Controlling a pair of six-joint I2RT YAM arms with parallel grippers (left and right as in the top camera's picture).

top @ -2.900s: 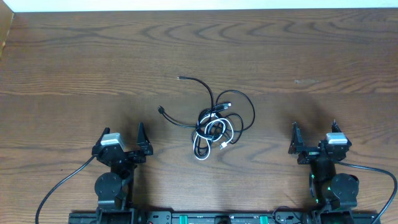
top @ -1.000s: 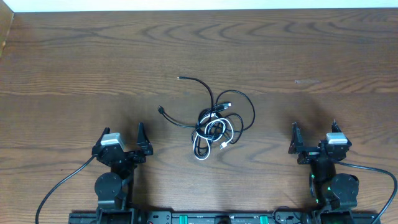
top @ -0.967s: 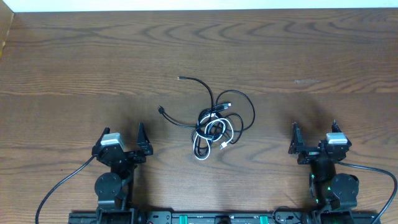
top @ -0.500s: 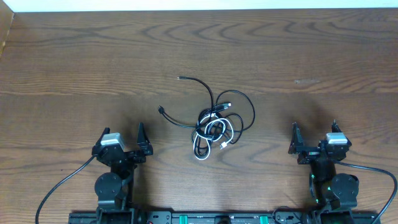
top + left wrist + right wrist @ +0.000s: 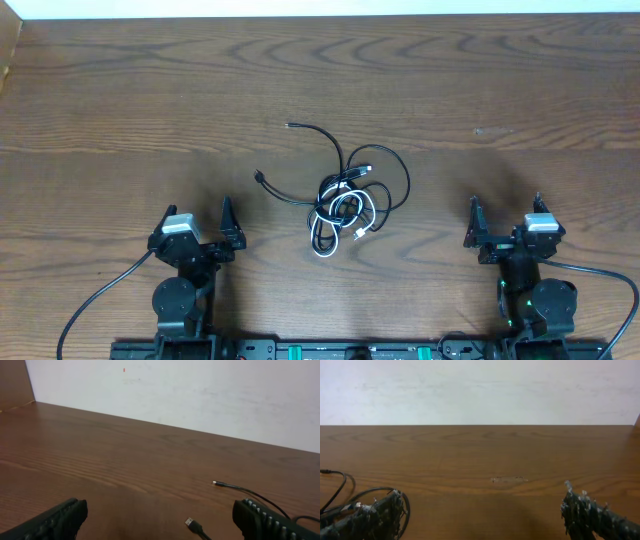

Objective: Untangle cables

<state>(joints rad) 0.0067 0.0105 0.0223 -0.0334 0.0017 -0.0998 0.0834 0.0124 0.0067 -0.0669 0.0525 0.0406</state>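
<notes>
Left pincer (image 5: 197, 222) and right pincer (image 5: 505, 215) gaped wide, empty; tangled cables (image 5: 345, 205) stretched diagonally, black plug ends (image 5: 291, 126) pointing up-left.

The cables (image 5: 350, 200) lie tangled in the middle of the table (image 5: 520, 90), black loops around one white cable (image 5: 372, 212). Two black ends trail up-left.
</notes>
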